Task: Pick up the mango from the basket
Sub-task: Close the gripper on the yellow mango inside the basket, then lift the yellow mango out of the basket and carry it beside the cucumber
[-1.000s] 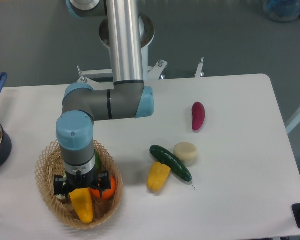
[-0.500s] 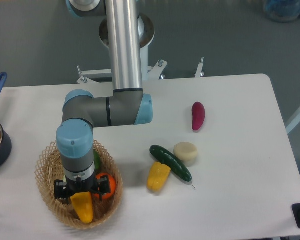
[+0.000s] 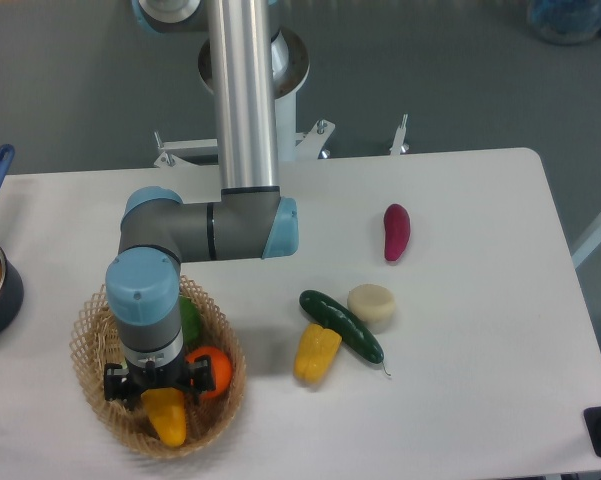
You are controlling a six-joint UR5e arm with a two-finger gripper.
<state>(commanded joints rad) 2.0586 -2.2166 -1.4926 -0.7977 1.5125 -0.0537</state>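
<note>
Sporting a long shiny silver tube up top, polished enough to be catching the light. Running into chunky matte grey joint housings, each one wearing a pale blue round cap. Showing thin dark seams where the grey segments meet. Ending in a small black pincer (image 3: 163, 384) with blocky side bits sticking out. Sitting on a metal base bracket with bolts.

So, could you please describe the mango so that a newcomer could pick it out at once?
Find the wicker basket at the table's front left. The mango lies at its near side, under the gripper. It is smooth, elongated and yellow, unlike the round orange beside it.
</note>
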